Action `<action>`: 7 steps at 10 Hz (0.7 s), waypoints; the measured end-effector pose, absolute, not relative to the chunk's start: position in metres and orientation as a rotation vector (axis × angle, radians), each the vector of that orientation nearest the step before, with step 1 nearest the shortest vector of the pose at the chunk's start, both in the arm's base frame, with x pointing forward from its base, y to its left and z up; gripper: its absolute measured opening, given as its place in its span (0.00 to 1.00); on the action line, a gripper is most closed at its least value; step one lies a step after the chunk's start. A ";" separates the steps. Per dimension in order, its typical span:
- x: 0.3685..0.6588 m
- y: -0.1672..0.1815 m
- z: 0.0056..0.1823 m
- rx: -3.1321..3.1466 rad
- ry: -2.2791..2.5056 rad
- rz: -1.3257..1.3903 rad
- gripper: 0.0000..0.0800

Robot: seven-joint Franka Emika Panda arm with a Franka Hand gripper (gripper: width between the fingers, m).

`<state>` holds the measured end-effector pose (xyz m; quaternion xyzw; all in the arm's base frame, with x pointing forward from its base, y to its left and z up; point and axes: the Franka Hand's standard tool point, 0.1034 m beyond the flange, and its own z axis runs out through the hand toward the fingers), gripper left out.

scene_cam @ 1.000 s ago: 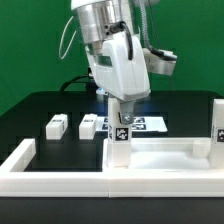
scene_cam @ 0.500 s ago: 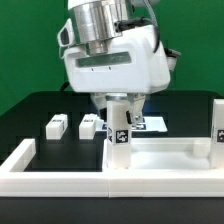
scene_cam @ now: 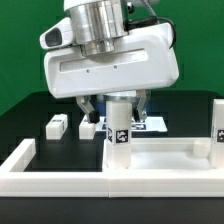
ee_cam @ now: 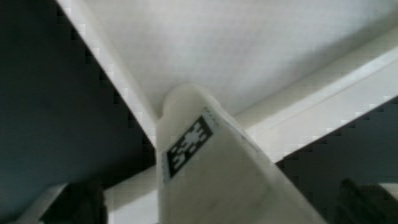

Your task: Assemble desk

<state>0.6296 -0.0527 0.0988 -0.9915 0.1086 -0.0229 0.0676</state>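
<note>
Looking through both views, I see the leg (scene_cam: 120, 128) standing upright at the top's (scene_cam: 165, 158) corner, directly below my gripper (scene_cam: 114, 108), jaws spread wide on either side of it, not touching.

Your gripper (scene_cam: 115, 112) has swung round on its upright axis. A second ago its housing showed narrow and angled; now the broad white face is square to the exterior view and spans much more of the picture. Its fingers (scene_cam: 89, 108), only one of them in view before, now show on either side of the upright leg (scene_cam: 120, 140). The finger on the exterior view's left now overlaps a loose leg block (scene_cam: 92, 128).
</note>
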 end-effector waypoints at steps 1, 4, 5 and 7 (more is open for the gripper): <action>0.630 -0.048 0.100 -3.045 -0.032 -0.073 0.81; 0.629 -0.042 0.099 -3.050 -0.151 -0.050 0.67; 0.629 -0.042 0.099 -3.051 -0.113 -0.049 0.67; 0.629 -0.049 0.099 -3.054 0.148 -0.044 0.37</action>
